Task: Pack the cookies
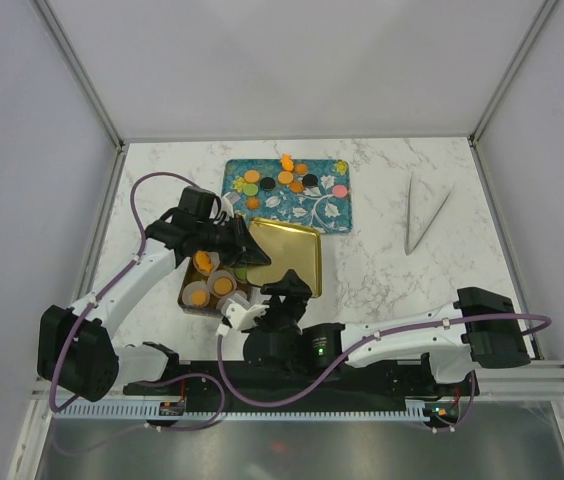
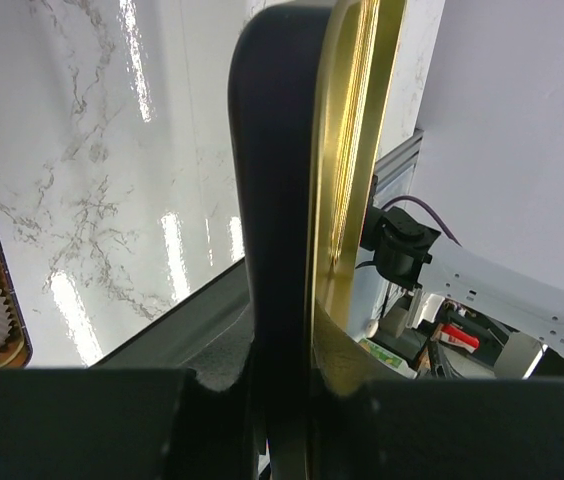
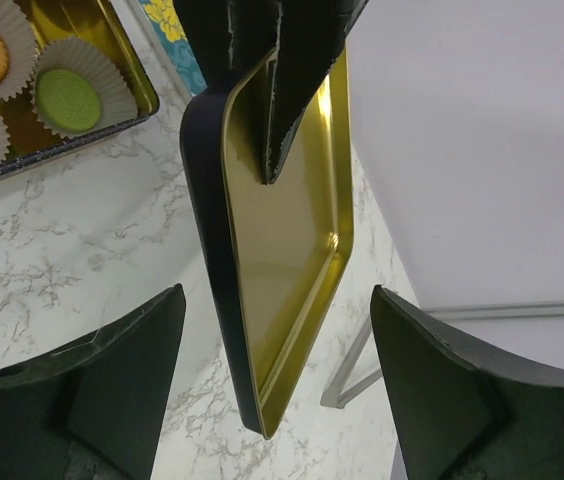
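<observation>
Packing is partway: a few cookies [image 1: 224, 285] sit in paper cups [image 3: 67, 100] in the gold tin [image 1: 184, 298] at near left, more lie loose on the far teal tray [image 1: 334, 212], the left claw [image 1: 246, 254] grips the lid [image 1: 290, 255] aloft, and the right claw [image 3: 277, 300] gapes empty.

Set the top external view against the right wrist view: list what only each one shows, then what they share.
Only the top external view: the loose cookies lying on the teal tray.
Only the right wrist view: the black outer side of the gold lid.
Both: that lid held tilted off the table by the left pincer, which is shut on its edge, with the right pincer open near it and gripping nothing.
</observation>
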Available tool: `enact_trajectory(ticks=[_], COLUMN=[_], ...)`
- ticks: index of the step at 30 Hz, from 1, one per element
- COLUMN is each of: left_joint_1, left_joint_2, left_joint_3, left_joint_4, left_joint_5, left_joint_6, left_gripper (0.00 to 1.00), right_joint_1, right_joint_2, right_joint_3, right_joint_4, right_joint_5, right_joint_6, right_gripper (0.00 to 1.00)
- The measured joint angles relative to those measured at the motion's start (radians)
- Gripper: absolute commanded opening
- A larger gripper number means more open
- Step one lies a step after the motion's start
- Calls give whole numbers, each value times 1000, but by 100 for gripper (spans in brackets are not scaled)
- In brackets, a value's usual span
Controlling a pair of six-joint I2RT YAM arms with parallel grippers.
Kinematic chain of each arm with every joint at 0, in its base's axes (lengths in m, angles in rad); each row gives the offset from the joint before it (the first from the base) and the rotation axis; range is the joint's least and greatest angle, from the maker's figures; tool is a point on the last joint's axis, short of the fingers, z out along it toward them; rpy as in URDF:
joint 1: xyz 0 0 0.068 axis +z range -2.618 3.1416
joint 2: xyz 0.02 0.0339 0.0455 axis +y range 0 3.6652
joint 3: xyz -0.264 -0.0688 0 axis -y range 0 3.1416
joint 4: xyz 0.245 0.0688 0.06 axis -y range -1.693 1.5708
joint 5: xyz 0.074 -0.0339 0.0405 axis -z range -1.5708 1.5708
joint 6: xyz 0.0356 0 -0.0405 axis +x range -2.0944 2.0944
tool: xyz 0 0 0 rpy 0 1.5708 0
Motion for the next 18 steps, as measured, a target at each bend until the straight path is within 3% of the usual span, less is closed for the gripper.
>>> enact_trajectory(ticks=[7,18], left_joint_1=[0,0], left_joint_2=[-8,-31], left_joint_3=[0,0], left_joint_4=[-10,-37], left_joint_5=[2,5], left_joint_6=[0,1], left_gripper=[2,4], right_joint_1=[-21,-26], right_joint_2=[22,71], right_joint_3=[-23,-35], right_joint_4=[116,171], right_joint_5=[58,100], right_joint_6=[-124,-227], right_gripper=[76,57])
